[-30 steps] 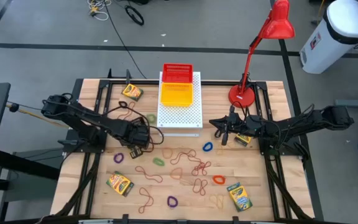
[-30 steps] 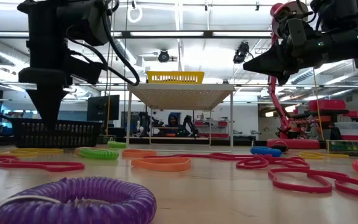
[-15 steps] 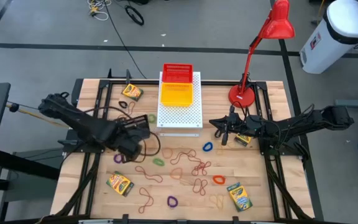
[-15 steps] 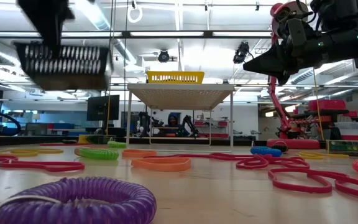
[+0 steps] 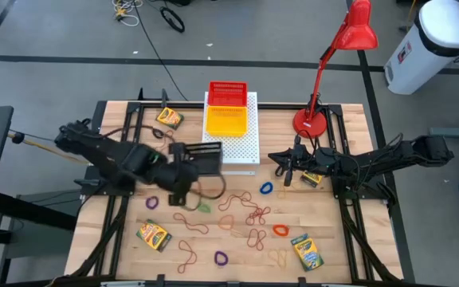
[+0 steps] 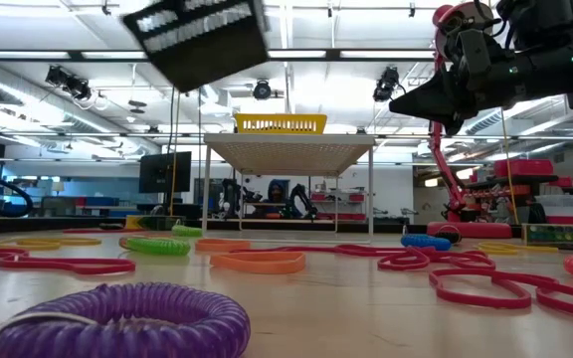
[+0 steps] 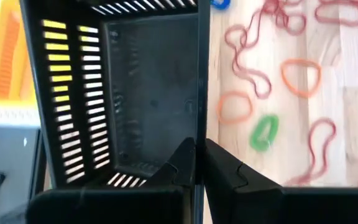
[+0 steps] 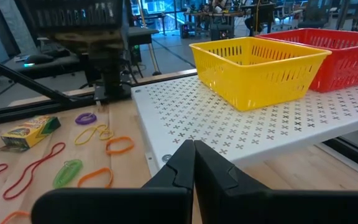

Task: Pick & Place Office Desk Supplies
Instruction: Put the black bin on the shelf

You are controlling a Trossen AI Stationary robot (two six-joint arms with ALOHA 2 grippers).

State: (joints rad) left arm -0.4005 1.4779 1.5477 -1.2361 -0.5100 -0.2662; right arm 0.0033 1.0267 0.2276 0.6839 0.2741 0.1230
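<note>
While the left pincer (image 7: 196, 163) pinches the thin wall of a black slotted plastic basket (image 5: 200, 159), that basket hangs tilted in the air just beside the white perforated board (image 5: 231, 146), at the board's front-left corner. On the board sit a yellow slotted basket (image 5: 228, 119) and a red one (image 5: 227, 92) behind it. The supplies lie loose on the wooden bench (image 5: 341, 243) in front of the board: reddish-brown rubber bands (image 5: 241, 217), small coloured elastic loops (image 5: 267, 189) and yellow-and-green crayon boxes (image 5: 153, 234). The right pincer (image 5: 286, 167), pressed together and empty, waits right of the board. Such an edge grip could let the basket swing or slip, and it might clip the board's corner or knock the yellow basket.
</note>
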